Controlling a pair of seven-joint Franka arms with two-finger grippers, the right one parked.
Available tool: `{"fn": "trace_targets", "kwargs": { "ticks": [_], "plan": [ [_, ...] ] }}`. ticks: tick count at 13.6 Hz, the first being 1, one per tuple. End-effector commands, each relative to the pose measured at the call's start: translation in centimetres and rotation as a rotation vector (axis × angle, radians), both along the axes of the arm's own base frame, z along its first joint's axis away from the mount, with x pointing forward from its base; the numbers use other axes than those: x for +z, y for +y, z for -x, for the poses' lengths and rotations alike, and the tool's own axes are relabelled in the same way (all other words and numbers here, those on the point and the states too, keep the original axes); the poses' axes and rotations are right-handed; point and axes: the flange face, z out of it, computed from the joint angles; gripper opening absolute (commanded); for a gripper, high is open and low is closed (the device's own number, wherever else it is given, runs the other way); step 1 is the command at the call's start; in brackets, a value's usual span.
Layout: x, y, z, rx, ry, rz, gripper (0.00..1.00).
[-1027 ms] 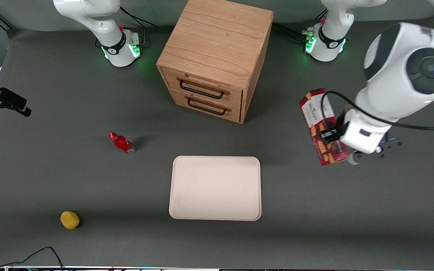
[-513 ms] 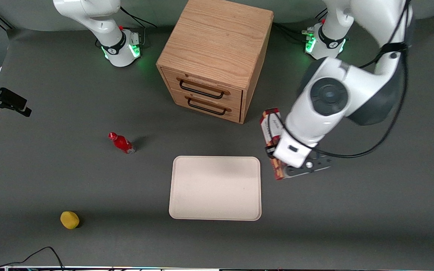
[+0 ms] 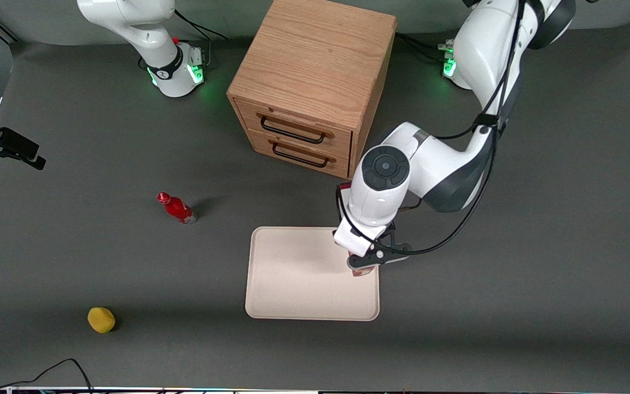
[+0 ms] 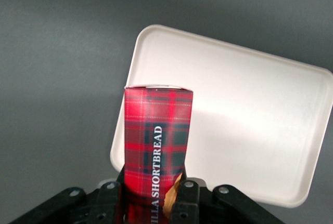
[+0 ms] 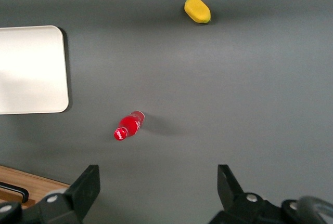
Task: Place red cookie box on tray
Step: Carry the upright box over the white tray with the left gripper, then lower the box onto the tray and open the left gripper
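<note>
Large light-oak wooden cabinet with two black-handled drawers near the tabletop's edge farthest from the front camera. In front of its drawers, nearer that camera, flat cream-white rectangular tray with rounded corners and a low rim. Above the tray's edge toward the working arm's end, black two-finger gripper, clamped on the long narrow dark-red tartan cardboard cookie box; box carried in the air, free end pointing over the tray, not yet resting on it. Small red bottle and smaller yellow lump well apart, toward the parked arm's end. Best to shift inward toward the tray's middle, lower until flat on the surface, then release, keeping clear of the rim.
</note>
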Motion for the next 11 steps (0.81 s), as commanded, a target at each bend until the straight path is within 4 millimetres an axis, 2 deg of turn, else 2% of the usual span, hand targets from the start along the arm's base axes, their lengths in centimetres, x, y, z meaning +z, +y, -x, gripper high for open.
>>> {"fn": "trace_targets", "kwargs": {
  "ticks": [1,3,5,11],
  "plan": [
    [-3.1,-1.1,-1.3,0.048,-0.073,-0.001,0.05],
    [-5.6,-0.7,-2.2,0.061,-0.107,-0.022,0.05],
    [-7.2,-0.3,-2.6,0.061,-0.123,-0.037,0.05],
    [-10.2,-0.7,-2.6,0.057,-0.125,-0.040,0.06]
  ]
}}
